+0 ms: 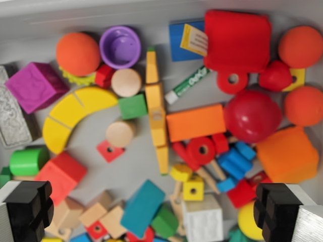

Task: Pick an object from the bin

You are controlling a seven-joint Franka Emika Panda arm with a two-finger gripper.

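Note:
I look straight down into a grey bin (40, 22) crowded with toys. My gripper (151, 212) is open, its two black fingertips (28, 209) at the bottom corners of the wrist view, nothing between them. Below the gap lie a teal block (142, 207), a white cube (203, 219), a small yellow cube (193, 190) and tan wooden blocks (101, 214). Further up lie a long yellow-orange wooden piece (157, 118), an orange block (196, 122), a red ball (252, 116) and a yellow arch (70, 115).
Also in the bin: a purple cup (120, 47), orange balls (78, 54), a magenta cube (35, 86), a green cylinder (28, 160), a red block (61, 176), a large red soft block (237, 40), an orange soft block (287, 155), a marker (187, 84). A bare patch of floor (133, 161) sits mid-bin.

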